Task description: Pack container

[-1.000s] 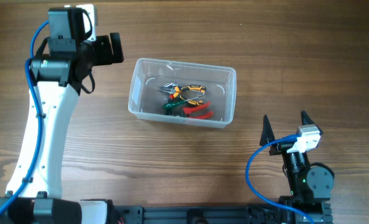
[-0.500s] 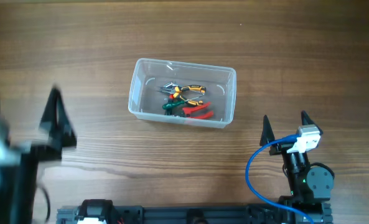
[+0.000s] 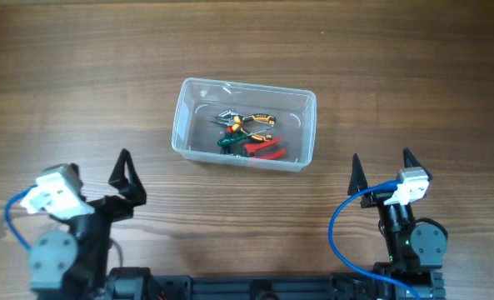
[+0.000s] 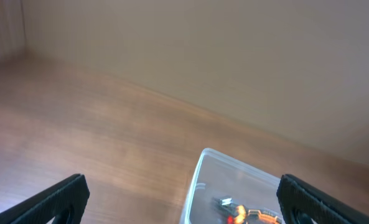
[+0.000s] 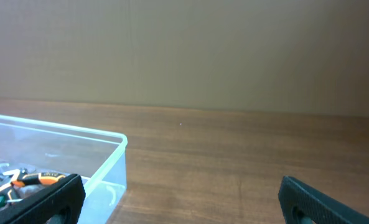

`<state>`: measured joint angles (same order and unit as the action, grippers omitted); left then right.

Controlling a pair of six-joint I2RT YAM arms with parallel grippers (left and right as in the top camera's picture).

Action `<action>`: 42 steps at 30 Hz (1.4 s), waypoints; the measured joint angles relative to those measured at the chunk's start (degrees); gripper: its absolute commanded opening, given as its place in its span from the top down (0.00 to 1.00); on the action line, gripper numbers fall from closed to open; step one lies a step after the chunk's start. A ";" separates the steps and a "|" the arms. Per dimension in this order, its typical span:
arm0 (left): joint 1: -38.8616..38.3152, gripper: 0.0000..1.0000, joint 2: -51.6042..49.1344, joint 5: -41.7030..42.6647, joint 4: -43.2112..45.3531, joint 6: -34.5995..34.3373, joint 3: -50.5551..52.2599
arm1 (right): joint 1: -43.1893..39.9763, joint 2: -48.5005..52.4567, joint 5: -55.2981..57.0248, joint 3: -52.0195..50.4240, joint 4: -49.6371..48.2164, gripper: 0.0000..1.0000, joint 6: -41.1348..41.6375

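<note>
The clear plastic container (image 3: 185,117) stands in the middle of the wooden table. Inside lie hand tools: pliers with orange and yellow handles (image 3: 251,122), a green-handled tool (image 3: 228,142) and a red-handled tool (image 3: 266,150). My left gripper (image 3: 97,179) is open and empty near the front left edge, well apart from the container. My right gripper (image 3: 381,164) is open and empty at the front right. The container also shows in the left wrist view (image 4: 200,177) and the right wrist view (image 5: 112,155).
The wooden table (image 3: 413,75) surrounds the container on all sides. A plain wall (image 5: 184,50) stands behind the table's far edge. Blue cables run along both arms (image 3: 338,225).
My left arm has swung from the back left, beside the container, down to the front left edge. The right arm and the container have not moved.
</note>
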<state>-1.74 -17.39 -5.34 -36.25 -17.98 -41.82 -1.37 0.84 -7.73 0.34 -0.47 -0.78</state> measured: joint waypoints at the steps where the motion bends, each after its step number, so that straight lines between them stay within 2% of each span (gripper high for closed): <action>1: 0.00 0.00 1.62 0.00 1.57 -1.57 4.02 | 0.00 -0.02 0.00 0.00 -0.02 0.00 0.00; 7: 0.00 0.00 8.66 0.02 7.39 -5.27 18.69 | 0.00 -0.02 -0.02 0.00 0.00 0.00 0.00; 12: 0.00 0.00 11.96 0.02 8.11 -5.53 25.59 | 0.00 -0.02 0.00 0.00 0.00 0.00 0.00; 31: 0.63 0.00 16.55 -0.26 6.93 -5.46 32.24 | 0.00 -0.02 -0.02 0.00 0.00 0.00 0.00; 34: 0.63 0.00 16.55 -0.87 7.80 -1.92 32.24 | 0.00 -0.02 0.00 0.00 0.00 0.00 0.00; 38: 0.63 0.00 16.55 -1.09 8.02 7.61 32.24 | 0.00 -0.02 -0.02 0.00 0.00 0.00 0.00; 42: 0.63 0.00 16.55 -1.11 8.00 14.34 32.24 | 0.00 -0.02 -0.02 0.02 0.00 0.00 0.00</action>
<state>-1.10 -0.84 -6.46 -28.25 -3.64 -9.58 -1.37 0.82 -7.75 0.36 -0.47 -0.78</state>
